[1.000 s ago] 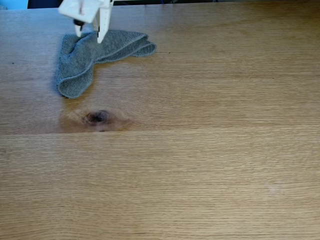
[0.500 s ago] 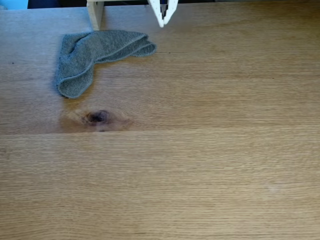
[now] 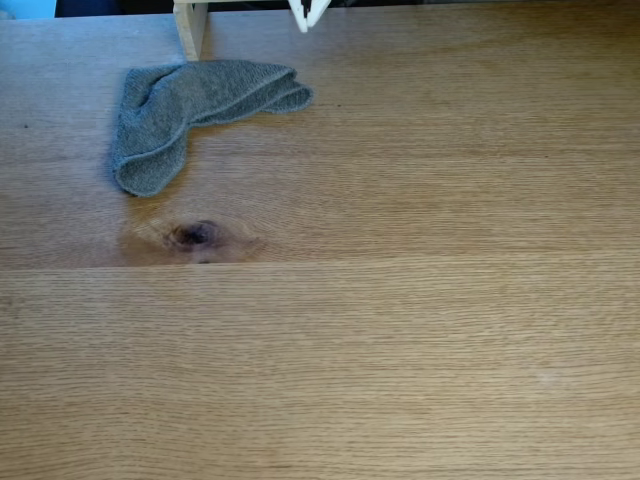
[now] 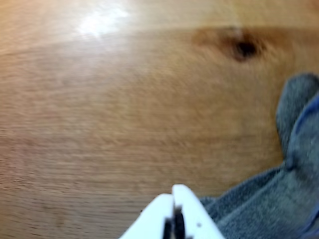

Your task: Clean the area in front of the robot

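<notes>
Withdrawn to the far edge since a second ago, flat white gripper (image 3: 308, 16) pinched closed on nothing, crumpled grey terry cloth (image 3: 190, 110) left lying on light-brown oak tabletop (image 3: 400, 330), wiping seemingly finished.

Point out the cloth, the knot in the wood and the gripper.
cloth (image 3: 180, 105): fixed view, middle of the folded grey fabric.
knot (image 3: 195, 234): fixed view, dark centre of the oval mark.
gripper (image 4: 173, 199): wrist view, tips of the white jaws, which are pressed together, holding nothing.
</notes>
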